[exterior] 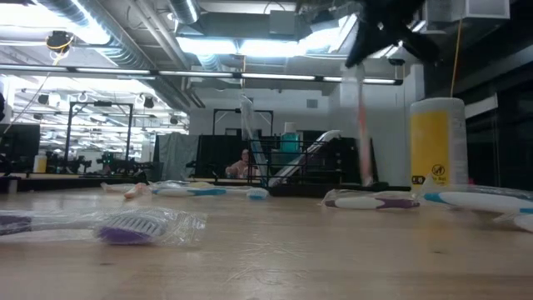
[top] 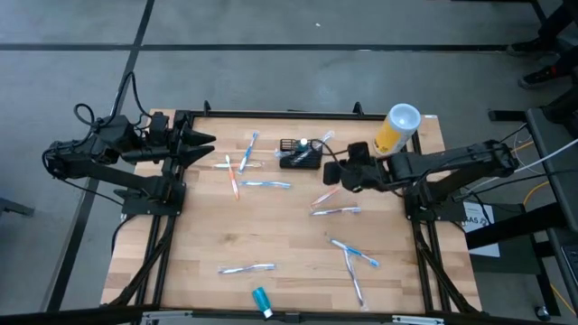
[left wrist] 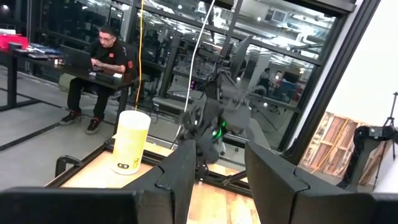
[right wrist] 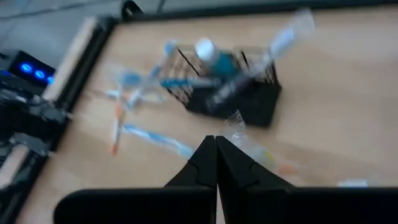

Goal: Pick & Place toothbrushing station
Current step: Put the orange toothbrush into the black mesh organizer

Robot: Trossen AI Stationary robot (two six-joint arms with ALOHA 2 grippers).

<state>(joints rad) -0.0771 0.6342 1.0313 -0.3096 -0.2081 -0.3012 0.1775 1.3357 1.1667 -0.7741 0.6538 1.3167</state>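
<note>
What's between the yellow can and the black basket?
In the high view, the right arm's wrist and a wrapped toothbrush leaning from the black basket; yellow can beyond.

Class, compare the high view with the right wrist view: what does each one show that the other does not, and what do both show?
Only the high view shows the left gripper waiting at the table's far left edge, the yellow canister, and a teal tube near the front edge.

Only the right wrist view shows the right gripper up close, jaws shut on a wrapped toothbrush.

Both show the black mesh caddy already holding items, and loose toothbrushes beside it.
</note>
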